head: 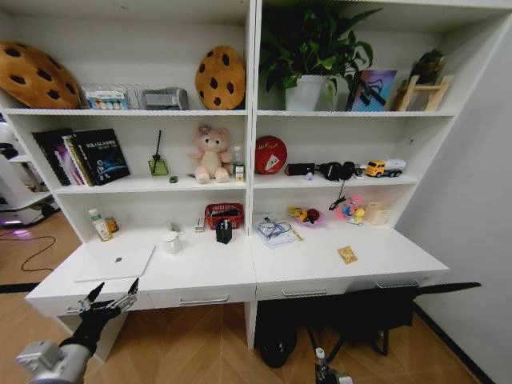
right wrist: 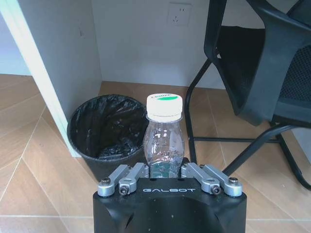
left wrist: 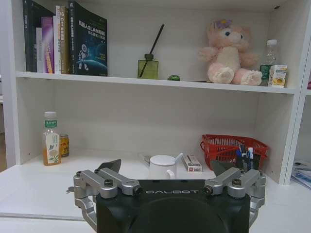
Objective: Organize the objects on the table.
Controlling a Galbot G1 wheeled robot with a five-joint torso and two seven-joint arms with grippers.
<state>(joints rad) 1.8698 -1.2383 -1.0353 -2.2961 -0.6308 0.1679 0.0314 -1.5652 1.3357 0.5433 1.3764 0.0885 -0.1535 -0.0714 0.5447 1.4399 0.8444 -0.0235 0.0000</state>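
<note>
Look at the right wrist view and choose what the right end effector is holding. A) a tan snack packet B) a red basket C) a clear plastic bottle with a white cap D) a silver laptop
C: the right end effector is closed around a clear plastic bottle with a white cap, to the right of the black bin on the floor.

Laptop [head: 117,262] flat on counter [head: 320,268], left end. Juice bottle [head: 98,226] behind it by shelving wall. Mug [head: 172,242] right of laptop; basket [head: 224,214] behind, pen cup [head: 224,231] just before basket. Snack packet [head: 347,254] on right half, well apart from laptop. Bear [head: 210,155] on shelf above basket. Bin [right wrist: 109,127] on floor under counter, possibly beside chair [right wrist: 262,73].
</note>
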